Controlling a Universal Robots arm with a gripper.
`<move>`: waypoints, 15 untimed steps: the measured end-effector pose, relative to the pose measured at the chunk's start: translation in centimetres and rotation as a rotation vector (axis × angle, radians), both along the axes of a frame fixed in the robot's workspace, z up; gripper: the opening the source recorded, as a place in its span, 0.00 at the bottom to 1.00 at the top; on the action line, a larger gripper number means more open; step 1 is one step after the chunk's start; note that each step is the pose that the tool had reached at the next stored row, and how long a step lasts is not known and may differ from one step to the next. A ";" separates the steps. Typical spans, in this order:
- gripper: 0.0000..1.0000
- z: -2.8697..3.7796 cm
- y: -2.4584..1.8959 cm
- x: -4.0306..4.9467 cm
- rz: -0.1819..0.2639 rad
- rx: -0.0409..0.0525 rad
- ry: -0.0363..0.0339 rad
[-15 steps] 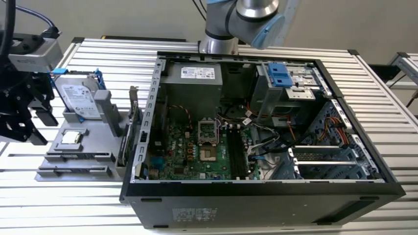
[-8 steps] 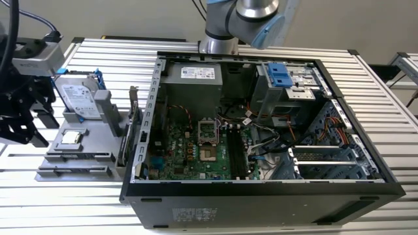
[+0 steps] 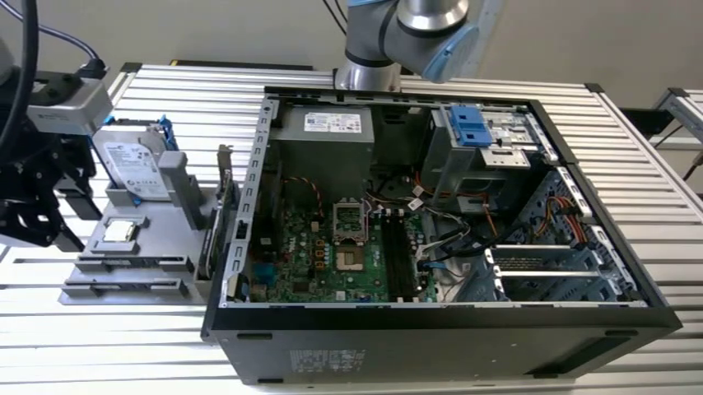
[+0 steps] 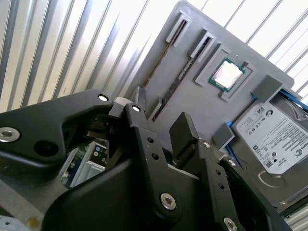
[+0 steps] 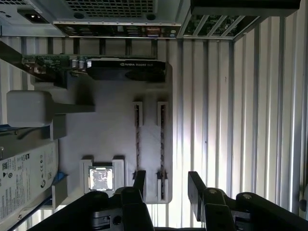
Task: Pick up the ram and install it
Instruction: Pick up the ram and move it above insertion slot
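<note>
The ram shows as two slim dark sticks standing on edge in parallel slots (image 5: 162, 144) of a grey holder tray (image 5: 110, 125). In the second wrist view the same ram slots (image 4: 169, 67) run along the tray. My black gripper (image 5: 167, 185) hangs open above the tray's end, and the outer ram stick lines up between its fingers without touching them. The open gripper (image 4: 161, 110) holds nothing. In the exterior view the gripper (image 3: 44, 222) hovers at the far left, over the tray (image 3: 154, 247). The open computer case (image 3: 439, 230) with its green motherboard (image 3: 329, 255) stands beside the tray.
On the tray lie a square silver processor chip (image 5: 101, 178) and a big silver hard drive (image 4: 274, 139). A graphics card (image 5: 125, 67) stands at the tray's edge toward the case. The arm's base (image 3: 396, 41) rises behind the case. Slatted metal table (image 5: 240, 120) all around.
</note>
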State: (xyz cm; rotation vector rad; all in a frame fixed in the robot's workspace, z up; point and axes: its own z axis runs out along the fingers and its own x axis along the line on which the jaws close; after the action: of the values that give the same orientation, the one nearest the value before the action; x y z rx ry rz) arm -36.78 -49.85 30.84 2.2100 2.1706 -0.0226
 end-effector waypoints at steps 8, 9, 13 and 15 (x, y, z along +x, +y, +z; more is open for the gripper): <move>1.00 -0.67 0.00 0.00 0.000 -0.0091 0.0000; 1.00 -0.75 0.00 0.00 0.000 -0.0105 0.0000; 1.00 -1.06 0.00 0.00 0.000 -0.0160 0.0000; 1.00 -1.21 0.00 0.00 0.000 -0.0184 0.0000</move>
State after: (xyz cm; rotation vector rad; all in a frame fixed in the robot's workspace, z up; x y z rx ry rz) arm -36.79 -49.86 29.64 2.2003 2.1615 -0.0424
